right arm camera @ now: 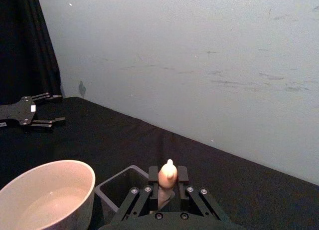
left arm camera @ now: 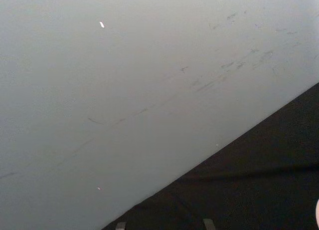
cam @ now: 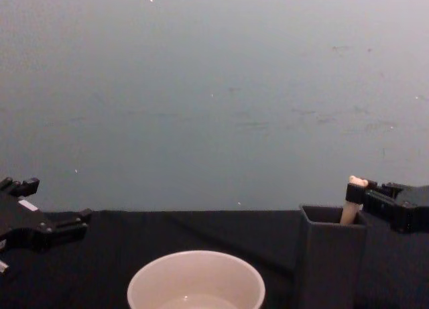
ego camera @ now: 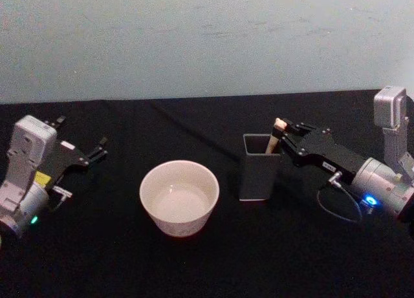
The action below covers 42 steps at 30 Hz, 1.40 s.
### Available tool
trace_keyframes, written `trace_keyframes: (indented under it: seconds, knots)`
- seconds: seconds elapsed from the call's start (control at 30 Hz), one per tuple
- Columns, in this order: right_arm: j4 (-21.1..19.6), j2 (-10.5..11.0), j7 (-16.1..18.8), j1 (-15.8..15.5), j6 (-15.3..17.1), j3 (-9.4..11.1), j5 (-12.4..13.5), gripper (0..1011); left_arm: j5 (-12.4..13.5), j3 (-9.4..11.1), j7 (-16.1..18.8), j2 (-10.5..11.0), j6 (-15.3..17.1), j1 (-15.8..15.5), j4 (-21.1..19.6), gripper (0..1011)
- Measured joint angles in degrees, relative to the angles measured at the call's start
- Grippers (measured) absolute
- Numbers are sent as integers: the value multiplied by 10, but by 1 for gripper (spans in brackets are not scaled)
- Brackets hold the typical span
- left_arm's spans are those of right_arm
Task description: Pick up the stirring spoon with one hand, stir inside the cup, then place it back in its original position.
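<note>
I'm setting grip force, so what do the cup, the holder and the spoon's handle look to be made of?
The cup: likely glazed ceramic, cream, smooth with a soft sheen. The holder: probably matte dark grey plastic, thin flat walls. The stirring spoon, held by the right gripper: beige handle, matte, wood or plastic; cannot tell.
</note>
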Motion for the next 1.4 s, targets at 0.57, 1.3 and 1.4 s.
trace_keyframes:
  seconds: [0.57, 1.3, 1.4]
  knots:
    - [-2, 2, 2, -1, -7, -1, -3, 215, 0, 0, 0, 0, 0, 0, 0, 1001]
    - [-46, 16, 15, -18, -9, 24, 47, 215, 0, 0, 0, 0, 0, 0, 0, 1001]
    - [-56, 19, 15, -22, -9, 29, 58, 215, 0, 0, 0, 0, 0, 0, 0, 1001]
